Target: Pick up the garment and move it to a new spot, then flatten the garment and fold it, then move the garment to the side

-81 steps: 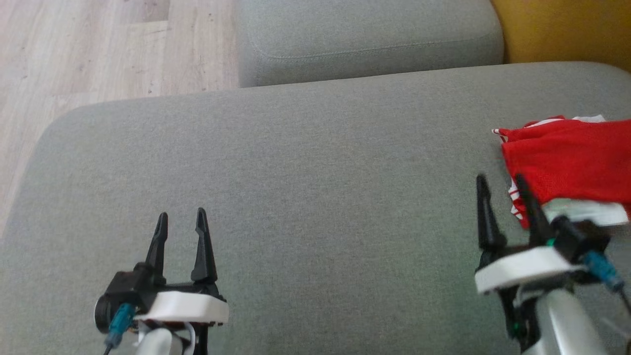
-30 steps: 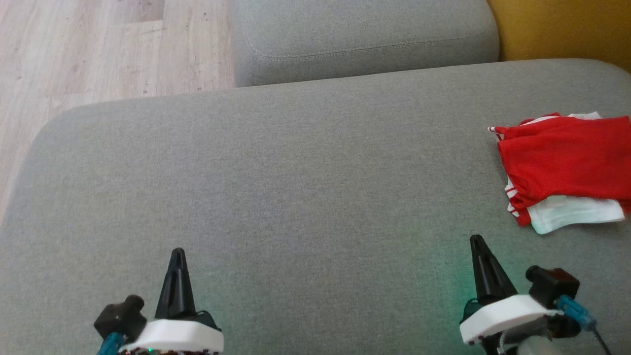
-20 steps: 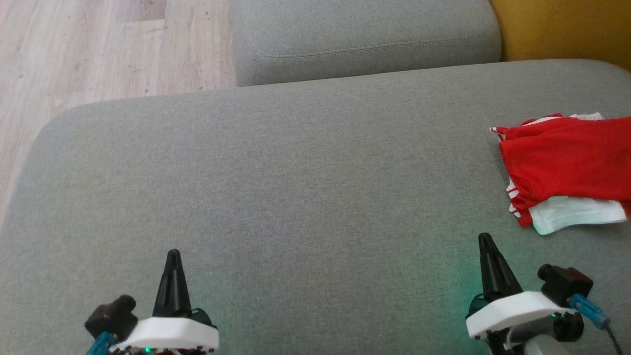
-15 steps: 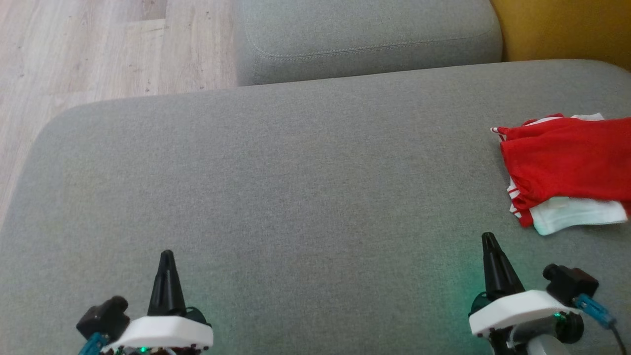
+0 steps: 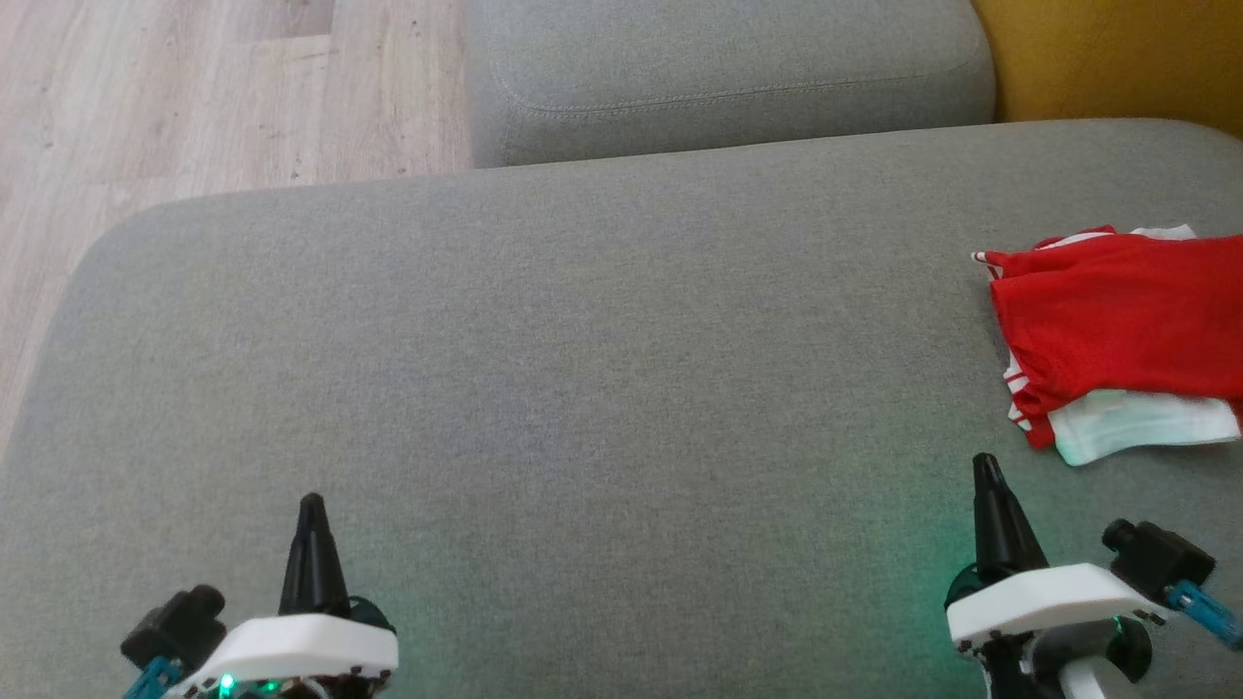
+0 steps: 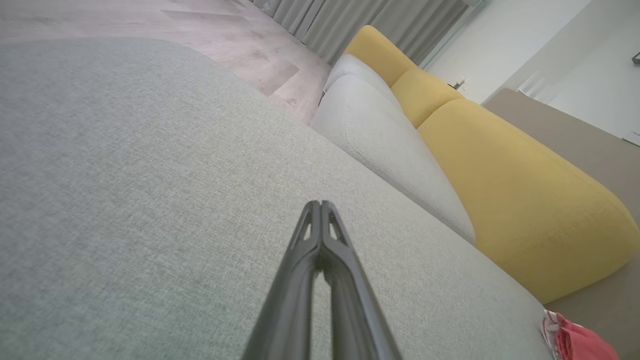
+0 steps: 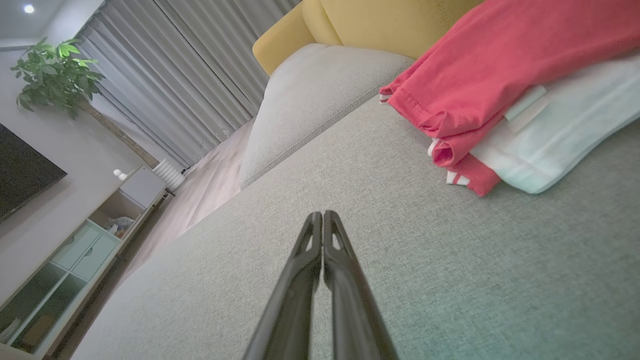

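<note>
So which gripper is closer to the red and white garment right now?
Right. The right gripper sits just short of the garment, not touching it; the left gripper is far across the cushion.

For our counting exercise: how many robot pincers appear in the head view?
2: left pincer at lower left, right pincer at lower right, both shut over the grey cushion.

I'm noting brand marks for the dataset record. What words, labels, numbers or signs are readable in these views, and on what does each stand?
No text can be read in any view.
The red and white garment shows stripes but no print.
A pale tag on its white part is too blurred to read.
The grey sofa seat carries no writing.
</note>
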Robot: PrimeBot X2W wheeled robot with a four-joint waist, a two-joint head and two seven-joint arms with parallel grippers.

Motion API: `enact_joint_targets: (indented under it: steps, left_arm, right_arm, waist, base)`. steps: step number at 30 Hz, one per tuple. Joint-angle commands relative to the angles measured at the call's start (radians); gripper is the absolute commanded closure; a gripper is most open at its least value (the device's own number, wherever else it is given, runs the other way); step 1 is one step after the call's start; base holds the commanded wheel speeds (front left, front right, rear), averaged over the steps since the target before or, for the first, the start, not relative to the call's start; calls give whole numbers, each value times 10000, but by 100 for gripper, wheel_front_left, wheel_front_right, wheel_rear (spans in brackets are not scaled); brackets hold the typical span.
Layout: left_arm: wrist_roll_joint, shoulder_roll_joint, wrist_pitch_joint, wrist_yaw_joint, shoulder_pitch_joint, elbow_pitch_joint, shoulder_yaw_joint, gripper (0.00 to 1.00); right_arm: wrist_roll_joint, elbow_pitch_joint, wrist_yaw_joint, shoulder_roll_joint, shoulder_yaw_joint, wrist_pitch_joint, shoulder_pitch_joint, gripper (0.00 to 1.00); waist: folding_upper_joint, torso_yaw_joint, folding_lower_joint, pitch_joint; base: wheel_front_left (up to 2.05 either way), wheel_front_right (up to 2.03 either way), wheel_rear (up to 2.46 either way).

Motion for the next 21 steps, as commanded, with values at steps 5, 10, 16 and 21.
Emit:
enact_joint_targets:
  steps: [5, 10, 16, 21]
  left_arm:
    - [-709, 13, 192, -123, -574, -355, 344, 100]
    - [-1175, 14, 336, -168, -601, -378, 455, 100]
    - [-1734, 16, 509, -222, -634, -405, 587, 100]
    - [-2201, 17, 654, -268, -662, -428, 697, 100]
  right_arm:
    - [863, -434, 22, -132, -97, 182, -578, 100]
    - [1416, -488, 25, -142, -177, 310, -598, 100]
    - [2079, -552, 28, -151, -275, 465, -623, 100]
    - [2629, -606, 31, -158, -359, 597, -644, 100]
  waist:
    - [0, 28, -1, 5]
    - [0, 50, -1, 10]
    - [0, 76, -1, 15]
    - [0, 98, -1, 19]
  base:
    - [0, 0, 0]
    - [0, 0, 0]
    - [0, 0, 0]
    - [0, 0, 0]
